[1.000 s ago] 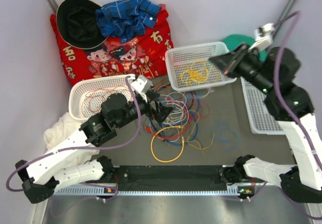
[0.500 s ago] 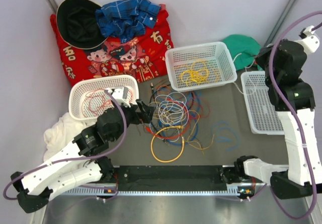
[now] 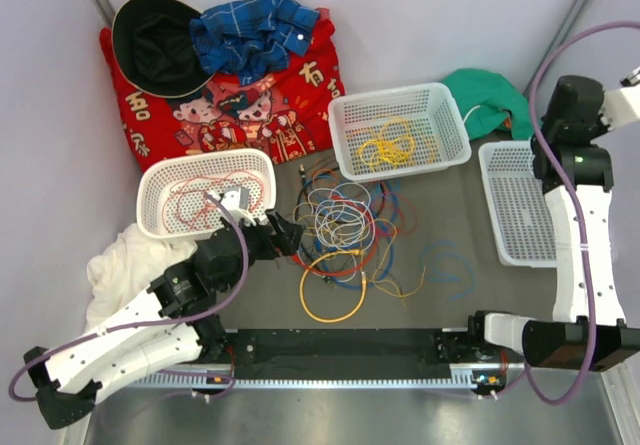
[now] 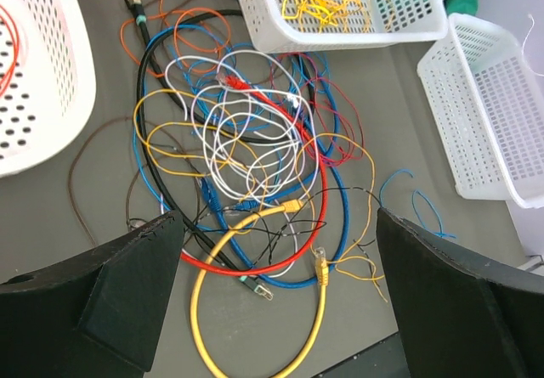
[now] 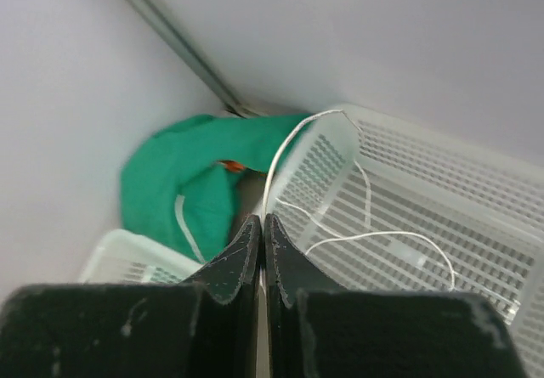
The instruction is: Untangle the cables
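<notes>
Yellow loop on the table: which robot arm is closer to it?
Left. The left gripper hovers just left of the yellow loop, jaws open. The right gripper is far off past the right basket, jaws shut on a white cable.

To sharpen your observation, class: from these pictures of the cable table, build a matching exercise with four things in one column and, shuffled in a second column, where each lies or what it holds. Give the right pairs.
Column one
1. oval white plastic basket
2. rectangular white plastic basket at back centre
3. big yellow cable loop
4. crumpled green cloth

Column two
A. holds bundled yellow cable
B. at the back right
C. holds thin red cable
D. flat on the dark table, outside any basket

Pairs: 1-C, 2-A, 3-D, 4-B
</notes>
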Controlling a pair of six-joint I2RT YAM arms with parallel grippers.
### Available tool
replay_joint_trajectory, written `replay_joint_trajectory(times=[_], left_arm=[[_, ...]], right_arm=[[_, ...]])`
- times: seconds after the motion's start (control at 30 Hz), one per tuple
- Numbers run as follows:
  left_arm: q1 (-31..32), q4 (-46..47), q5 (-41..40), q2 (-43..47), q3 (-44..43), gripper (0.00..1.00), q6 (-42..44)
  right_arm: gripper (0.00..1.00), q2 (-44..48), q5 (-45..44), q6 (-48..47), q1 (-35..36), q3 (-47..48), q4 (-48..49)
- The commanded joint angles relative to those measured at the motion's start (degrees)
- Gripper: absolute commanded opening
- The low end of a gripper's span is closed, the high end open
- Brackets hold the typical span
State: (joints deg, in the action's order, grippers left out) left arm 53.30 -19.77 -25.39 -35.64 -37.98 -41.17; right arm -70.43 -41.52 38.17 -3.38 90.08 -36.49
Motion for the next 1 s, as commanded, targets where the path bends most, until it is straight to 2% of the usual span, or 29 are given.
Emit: replay_joint_trajectory(times=[0.0,0.03,0.07,0.13,0.17,0.3,0.4,0.57,0.7,0.73,0.77,0.83,0.87,0.97], left_arm=[[-0.04,2.72,0.42,0.48,1.76,0.99,-3.04],[0.05,2.54,0.69,0.31,1.85,0.99,-3.3],[0.05,2.28,0.69,0.04,1.85,0.99,-3.48],[0.05,2.02,0.78,-0.31,1.68,0.99,-3.66],[-0.04,1.75,0.6,-0.66,1.5,0.99,-3.66],[-0.04,0.79,-0.71,-2.06,0.01,0.99,-3.13],[0.05,-0.97,-4.13,-3.21,-1.75,0.99,-3.22],[-0.04,-4.31,-11.25,-4.44,-4.38,0.99,-4.62],[-0.04,-6.33,-13.45,-5.58,-6.49,0.99,-5.76],[-0.04,-6.68,-13.63,-6.63,-7.02,0.99,-5.94],[-0.04,-7.29,-13.72,-7.42,-7.55,0.99,-6.03],[-0.04,-9.22,-13.72,-10.48,-9.56,0.99,-6.03],[-0.04,-9.93,-13.72,-11.64,-10.27,0.99,-6.12],[-0.04,-13.01,-13.72,-16.91,-13.87,0.99,-6.64]], right_arm=[[0.0,1.61,-1.11,0.76,-3.03,-8.33,0.28],[0.33,1.62,1.41,0.68,-3.65,-11.04,0.54],[0.52,1.44,2.83,0.76,-4.18,-12.11,0.28],[0.86,1.26,5.73,1.81,-5.06,-12.82,-1.03],[0.9,1.26,6.53,2.6,-5.06,-12.57,-1.82],[0.98,5.21,10.31,4.36,-3.49,-12.56,0.53],[0.99,8.28,11.72,3.14,1.87,-12.21,2.47],[0.99,13.73,23.83,0.94,10.66,-17.3,6.16],[0.99,16.03,35.68,-1.87,17.86,-23.89,9.77],[0.99,15.59,36.33,-3.01,19.88,-23.99,8.73],[0.99,15.07,36.16,-6.06,25.12,-23.82,7.76],[0.99,13.58,31.78,-11.33,30.86,-23.29,4.96],[0.99,13.05,29.59,-13.02,36.98,-23.11,4.24],[0.99,11.2,20.1,-17.69,44.22,-22.41,1.44]])
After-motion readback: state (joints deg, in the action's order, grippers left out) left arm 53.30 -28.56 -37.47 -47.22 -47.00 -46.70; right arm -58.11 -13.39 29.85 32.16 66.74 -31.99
